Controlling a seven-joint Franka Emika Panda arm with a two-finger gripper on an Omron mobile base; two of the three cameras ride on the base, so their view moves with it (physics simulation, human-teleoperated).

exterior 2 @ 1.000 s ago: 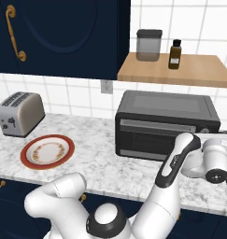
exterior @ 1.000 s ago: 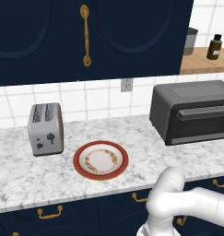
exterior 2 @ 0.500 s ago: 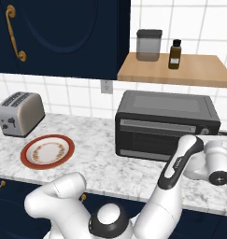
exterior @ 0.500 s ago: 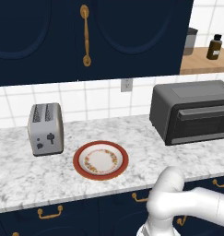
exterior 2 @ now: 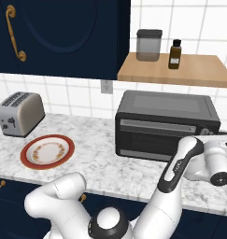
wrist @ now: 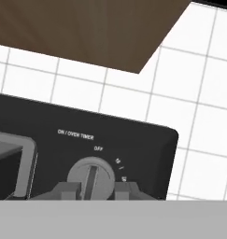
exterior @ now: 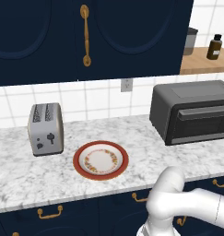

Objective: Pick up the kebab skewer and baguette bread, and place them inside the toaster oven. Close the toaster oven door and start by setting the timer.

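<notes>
Gripper at the oven's timer knob

The gripper (wrist: 93, 190) stands narrowed around the timer knob (wrist: 91, 176), a finger (wrist: 68, 190) close on each side at 6 o'clock in the hand view. The toaster oven (exterior 2: 166, 125) sits on the counter (exterior 2: 105, 163), door (exterior 2: 158, 140) shut; the plate (exterior: 101, 160) lies at its 9 o'clock.

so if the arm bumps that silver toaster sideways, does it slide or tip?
Probably slides. The toaster looks squat with a broad base flat on the marble counter, so tipping seems unlikely. The counter looks smooth, so little grip. Pushed rightward it could hit the plate lying beside it.
</notes>
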